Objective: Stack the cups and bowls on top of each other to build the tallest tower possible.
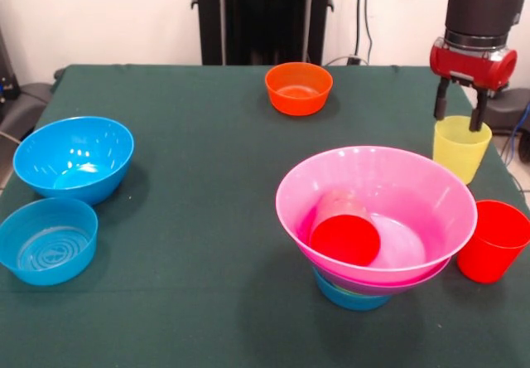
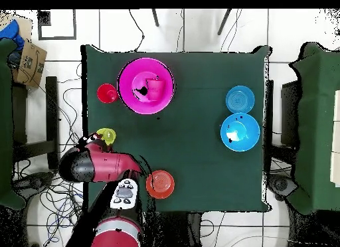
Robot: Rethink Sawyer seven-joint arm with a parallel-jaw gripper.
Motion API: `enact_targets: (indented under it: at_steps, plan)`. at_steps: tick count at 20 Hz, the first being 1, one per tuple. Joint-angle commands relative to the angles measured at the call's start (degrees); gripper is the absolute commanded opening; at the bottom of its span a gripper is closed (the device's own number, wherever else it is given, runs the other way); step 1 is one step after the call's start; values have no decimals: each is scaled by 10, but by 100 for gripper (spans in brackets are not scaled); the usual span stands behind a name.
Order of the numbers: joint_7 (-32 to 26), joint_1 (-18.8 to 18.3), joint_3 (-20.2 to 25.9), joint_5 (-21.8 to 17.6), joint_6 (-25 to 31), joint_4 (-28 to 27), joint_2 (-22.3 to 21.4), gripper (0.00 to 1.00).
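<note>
The tower stands at the front right: a wide pink bowl (image 1: 414, 177) (image 2: 133, 75) on a purple bowl (image 1: 397, 283), with a small blue bowl (image 1: 352, 297) beneath. A red cup (image 1: 344, 234) (image 2: 154, 89) lies on its side inside the pink bowl. A second red cup (image 1: 493, 242) (image 2: 107, 93) stands upright beside the tower. My gripper (image 1: 460, 123) hangs open right over the upright yellow cup (image 1: 460, 151) (image 2: 106, 135), fingertips level with its rim. An orange bowl (image 1: 298, 88) (image 2: 160, 184) sits apart at the far middle.
Two blue bowls rest at the table's left side in the front view, a larger one (image 1: 74, 157) (image 2: 240, 132) and a shallower one (image 1: 47, 240) (image 2: 240, 99). The yellow cup stands close to the table's right edge.
</note>
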Motion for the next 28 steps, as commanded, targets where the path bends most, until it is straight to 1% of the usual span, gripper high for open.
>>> enact_targets:
  at_steps: [1,4,11,14,17,19,22,28]
  plan:
    - [76,10,33,8,11,31,13,100]
    - [79,17,28,13,25,32,3,100]
    - [71,27,-4,15,123,39,-67,100]
    - [68,24,-10,14,145,30,-78,100]
    - [71,32,-22,13,170,16,-87,100]
    - [74,39,-33,12,189,2,-89,100]
    - [74,40,-37,12,192,-19,-75,100]
    - [66,28,-34,13,161,-50,-30,100]
